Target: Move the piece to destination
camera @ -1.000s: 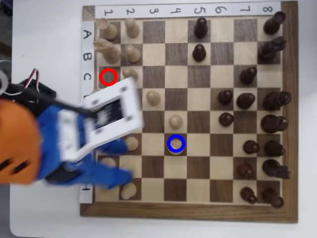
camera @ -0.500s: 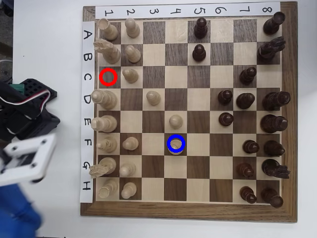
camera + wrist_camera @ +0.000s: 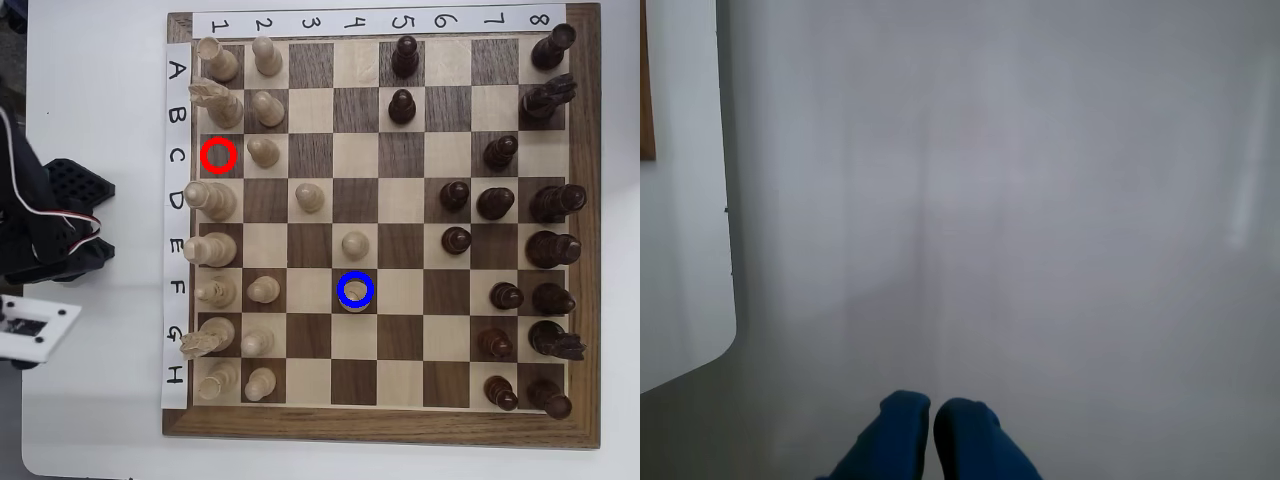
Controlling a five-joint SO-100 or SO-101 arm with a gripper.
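Piece: the pale piece [image 3: 355, 297] stands upright on the destination [image 3: 343, 303], the dark square in row F, column 4, inside the blue circle [image 3: 355, 289].
Neighbours: another pale pawn [image 3: 354, 243] sits one square above it in the overhead view.
Red circle [image 3: 218, 155]: marks an empty dark square at C1.
Board [image 3: 585, 220]: dark pieces fill its right side.
Gripper [image 3: 932, 425]: blue fingers [image 3: 895, 435] pressed together, holding nothing, over bare surface off the board.
Arm [image 3: 40, 245]: at the overhead view's left edge, well apart from the piece.
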